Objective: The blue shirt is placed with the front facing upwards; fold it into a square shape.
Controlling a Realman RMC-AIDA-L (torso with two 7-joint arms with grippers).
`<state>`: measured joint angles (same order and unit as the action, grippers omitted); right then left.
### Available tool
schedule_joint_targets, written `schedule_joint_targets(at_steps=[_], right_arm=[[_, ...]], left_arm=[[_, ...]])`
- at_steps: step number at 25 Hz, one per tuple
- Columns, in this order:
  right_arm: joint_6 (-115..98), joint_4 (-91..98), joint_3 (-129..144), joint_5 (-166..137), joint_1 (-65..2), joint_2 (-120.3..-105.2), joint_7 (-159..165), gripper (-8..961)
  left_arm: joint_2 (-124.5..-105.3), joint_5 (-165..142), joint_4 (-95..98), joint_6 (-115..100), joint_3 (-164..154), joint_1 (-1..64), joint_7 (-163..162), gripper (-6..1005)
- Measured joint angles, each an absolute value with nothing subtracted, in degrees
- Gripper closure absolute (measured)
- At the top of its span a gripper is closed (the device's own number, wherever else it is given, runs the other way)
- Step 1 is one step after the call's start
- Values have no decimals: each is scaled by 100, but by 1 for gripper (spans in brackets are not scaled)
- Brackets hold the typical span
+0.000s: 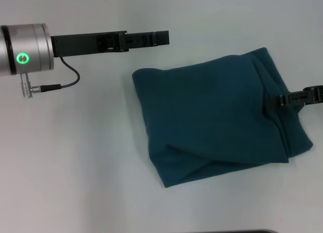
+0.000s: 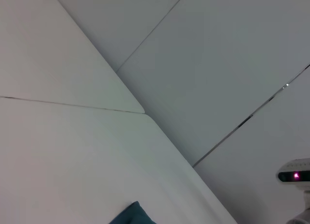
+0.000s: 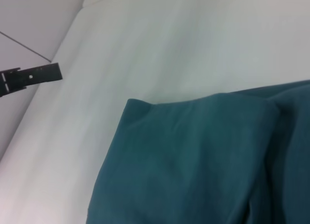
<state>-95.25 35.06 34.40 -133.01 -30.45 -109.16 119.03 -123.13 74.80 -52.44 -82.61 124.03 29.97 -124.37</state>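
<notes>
Right claw (image 1: pixel 275 101), entering from the robot's right, with its tip on the right-hand part of the blue shirt (image 1: pixel 212 112); whether the fingers pinch cloth cannot be told. Left claw (image 1: pixel 162 38) held over bare desk (image 1: pixel 75 157), apart from the shirt's far left corner; its finger state cannot be told. The shirt lies folded into a rough rectangle, lettering hidden, on the white desk

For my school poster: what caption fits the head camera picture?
Folded blue shirt on the white table; right end effector at its edge, left end effector off it.
</notes>
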Motion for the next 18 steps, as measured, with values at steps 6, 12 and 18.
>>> schedule_joint_targets(at_steps=[6, 12, 18], right_arm=[[-9364, 3516, 3429, -13285, -3093, -10955, 11900, 71], [-9268, 3524, 3421, -13271, -3148, -10984, 11895, 69], [-9414, 3554, 3396, -13266, -3160, -10956, 11915, 71]], left_arm=[[-12313, 7479, -5236, -8226, 12402, 2997, -12436, 36], [-12313, 7479, -5236, -8217, 12401, 2997, -12430, 36], [-12300, 7479, -5238, -8209, 12401, 3016, -12427, 37]])
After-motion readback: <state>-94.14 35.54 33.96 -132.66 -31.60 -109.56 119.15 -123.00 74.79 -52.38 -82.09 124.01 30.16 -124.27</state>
